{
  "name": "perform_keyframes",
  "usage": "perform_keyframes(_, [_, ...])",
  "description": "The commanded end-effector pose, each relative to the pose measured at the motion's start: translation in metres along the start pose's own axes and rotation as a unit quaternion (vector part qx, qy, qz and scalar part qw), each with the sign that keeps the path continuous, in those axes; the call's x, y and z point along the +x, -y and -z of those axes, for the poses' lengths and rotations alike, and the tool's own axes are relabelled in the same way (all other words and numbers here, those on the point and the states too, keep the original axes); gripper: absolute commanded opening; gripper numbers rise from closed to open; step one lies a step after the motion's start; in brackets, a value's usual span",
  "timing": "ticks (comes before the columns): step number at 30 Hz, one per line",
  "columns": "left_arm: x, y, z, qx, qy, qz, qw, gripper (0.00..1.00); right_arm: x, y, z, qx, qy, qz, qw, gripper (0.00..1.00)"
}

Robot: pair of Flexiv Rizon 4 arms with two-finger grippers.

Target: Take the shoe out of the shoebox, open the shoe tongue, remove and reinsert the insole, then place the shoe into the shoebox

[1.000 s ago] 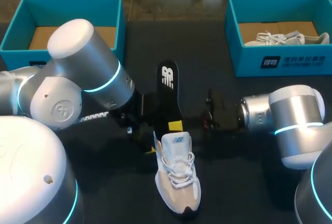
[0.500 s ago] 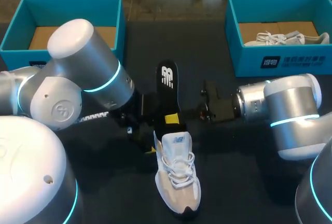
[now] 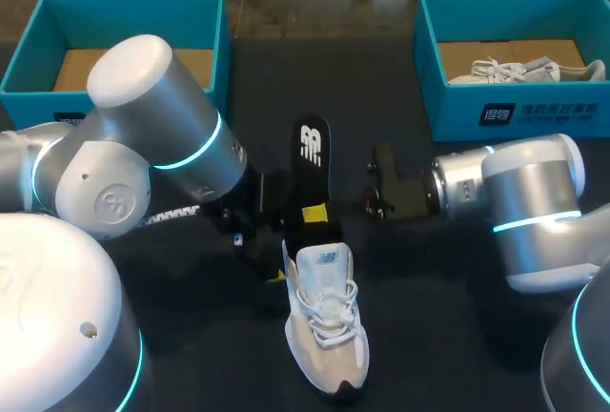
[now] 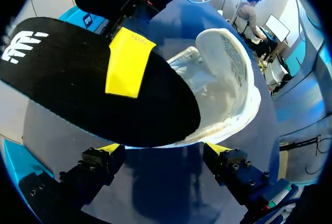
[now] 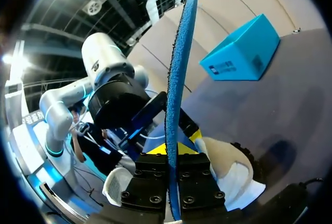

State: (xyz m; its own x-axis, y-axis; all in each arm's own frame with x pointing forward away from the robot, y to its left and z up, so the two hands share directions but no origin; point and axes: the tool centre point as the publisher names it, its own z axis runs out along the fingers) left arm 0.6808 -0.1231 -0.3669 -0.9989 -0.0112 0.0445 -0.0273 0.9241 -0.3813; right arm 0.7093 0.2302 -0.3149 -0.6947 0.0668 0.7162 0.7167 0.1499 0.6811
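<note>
The step in hand looks to be the reinsertion of the insole (image 3: pixel 311 159): the shoe (image 3: pixel 326 336) is lying out on the dark matte table (image 3: pixel 448 336), toe pointing toward the robot, and the insole is hanging over its heel opening, slanting up and away from it. The right gripper (image 3: pixel 316 215) is pinching the insole near the end closest to the shoe, one yellow tip pressing flat on its black top face. The left gripper (image 4: pixel 163 150) is beside the heel end, its fingers standing wide and holding nothing. Next, I judge, the right arm is needing to tip the insole's lower end down past the collar and slide it toward the toe. The insole is a thin, flat, flexible sheet with a fuzzy blue underside and a white logo at its far end; the shoe is soft white mesh, padded at the collar, loosely laced. A teal card shoebox (image 3: pixel 124 107) is waiting well beyond the shoe on the left arm's side.
</note>
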Motion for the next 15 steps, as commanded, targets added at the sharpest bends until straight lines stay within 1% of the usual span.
perform_keyframes(1, [0.001, 0.0, 0.0, 0.0, 0.001, 0.0, 1.0, 1.0, -0.002, 0.013, 0.001, -0.008, -0.002, -0.009, 1.0, 0.0])
perform_keyframes(10, [0.001, 0.0, 0.0, 0.0, 0.001, 0.0, 1.0, 1.0, -0.006, 0.035, 0.001, -0.015, -0.009, -0.038, 0.999, 0.0])
perform_keyframes(15, [0.001, 0.0, 0.0, 0.0, 0.001, 0.0, 1.0, 1.0, -0.005, 0.042, -0.001, -0.014, -0.022, -0.045, 0.999, 0.0])
